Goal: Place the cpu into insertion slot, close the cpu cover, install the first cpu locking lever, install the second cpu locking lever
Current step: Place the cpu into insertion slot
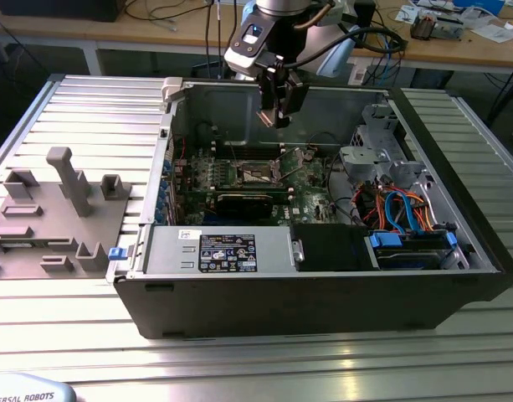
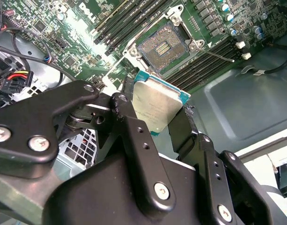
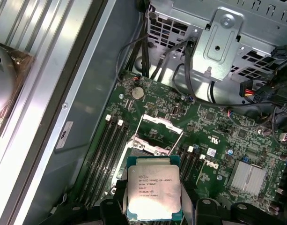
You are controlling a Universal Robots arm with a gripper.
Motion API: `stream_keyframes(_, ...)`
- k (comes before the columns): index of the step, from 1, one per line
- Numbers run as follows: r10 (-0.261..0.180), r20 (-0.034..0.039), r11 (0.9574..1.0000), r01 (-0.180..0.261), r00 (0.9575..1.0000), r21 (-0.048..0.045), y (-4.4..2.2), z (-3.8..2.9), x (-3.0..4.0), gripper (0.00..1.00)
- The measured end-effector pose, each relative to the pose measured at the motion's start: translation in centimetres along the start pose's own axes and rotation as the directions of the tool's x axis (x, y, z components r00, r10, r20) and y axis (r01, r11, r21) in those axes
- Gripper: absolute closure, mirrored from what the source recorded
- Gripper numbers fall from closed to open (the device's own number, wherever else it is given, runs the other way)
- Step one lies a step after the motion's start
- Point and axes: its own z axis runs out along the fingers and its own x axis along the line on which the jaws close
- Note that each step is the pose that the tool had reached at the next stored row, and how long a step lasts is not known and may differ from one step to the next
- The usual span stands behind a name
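- The gripper (image 1: 279,117) hangs inside the open computer case (image 1: 323,293), above the green motherboard (image 3: 218,140).
- Its black fingers (image 2: 129,117) are drawn in on two opposite edges of the cpu (image 2: 159,105), so it is gripping the chip between them.
- In both wrist views the cpu sits right at the fingertips with its silver metal top facing the first wrist camera. Its green rim shows at the edges.
- The insertion slot (image 2: 163,47) lies bare on the board, its dark contact field uncovered, with nothing seated in it.
- The cpu is apart from the slot and held in the air above the board. In the second wrist view the chip's upper corner lies just beside the slot's rim.
- The cpu cover (image 3: 163,123) stands swung up off the slot, and the board shows through its square opening.
- A thin metal locking lever (image 2: 218,56) juts out from a corner of the slot across the long black memory slots (image 2: 117,21).
- In the exterior view a grey fixture tray (image 1: 55,209) rests on the table at the exterior view's left, right beside the case.
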Motion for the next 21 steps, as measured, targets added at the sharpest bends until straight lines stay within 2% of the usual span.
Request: stream_keyframes(21,0.023,0.0017,0.9997,-0.023,0.9997,-0.0002,0.0,0.04,0.0,0.46)
